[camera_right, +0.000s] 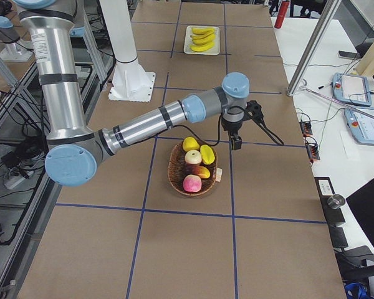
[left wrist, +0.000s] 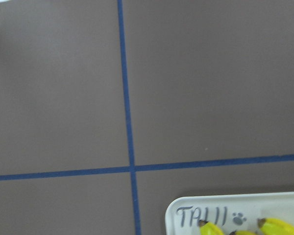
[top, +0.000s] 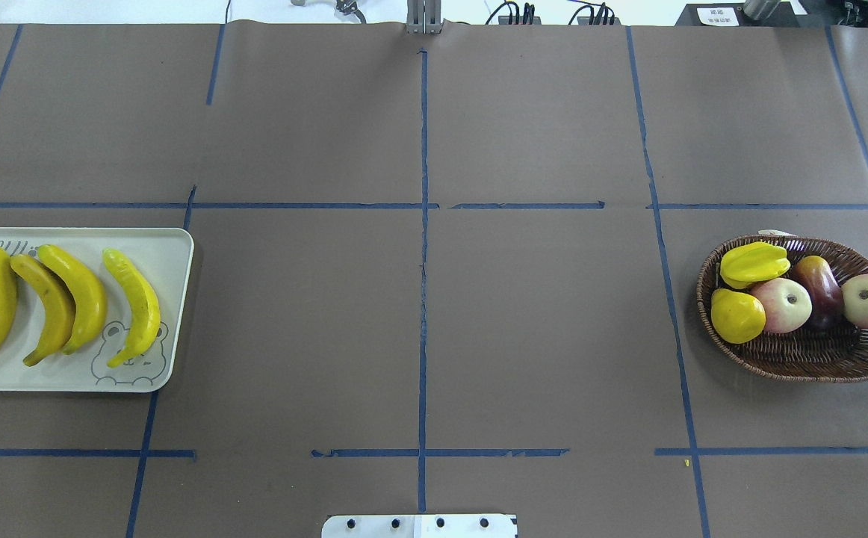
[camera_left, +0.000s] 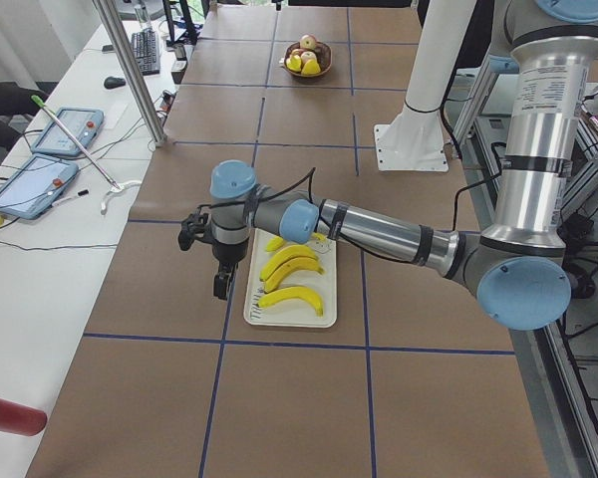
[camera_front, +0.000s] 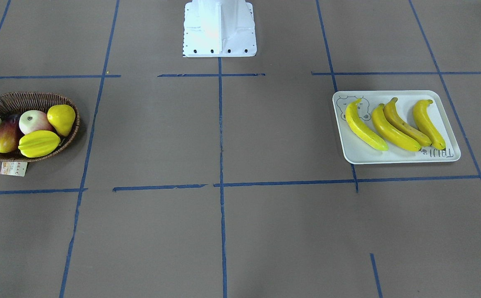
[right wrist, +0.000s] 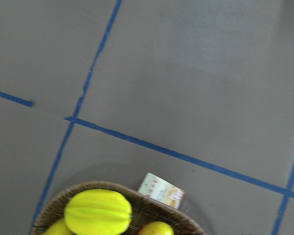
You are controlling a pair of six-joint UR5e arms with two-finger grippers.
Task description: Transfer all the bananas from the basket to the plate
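Note:
Several yellow bananas (camera_front: 389,128) lie side by side on the white plate (camera_front: 447,103), which also shows in the overhead view (top: 172,246). The wicker basket (top: 815,359) holds no banana, only a starfruit (top: 754,263), a pear (top: 736,316), two apples and a dark mango. My left gripper (camera_left: 220,289) hangs just beyond the plate's outer edge and appears only in the exterior left view, so I cannot tell whether it is open. My right gripper (camera_right: 236,144) hangs beyond the basket's far side; I cannot tell its state either.
A paper tag (right wrist: 161,190) sticks out from under the basket (right wrist: 152,205). Blue tape lines cross the brown table. The white robot base (camera_front: 220,29) stands at the table's middle edge. Operators' tablets (camera_left: 65,129) lie on the side desk.

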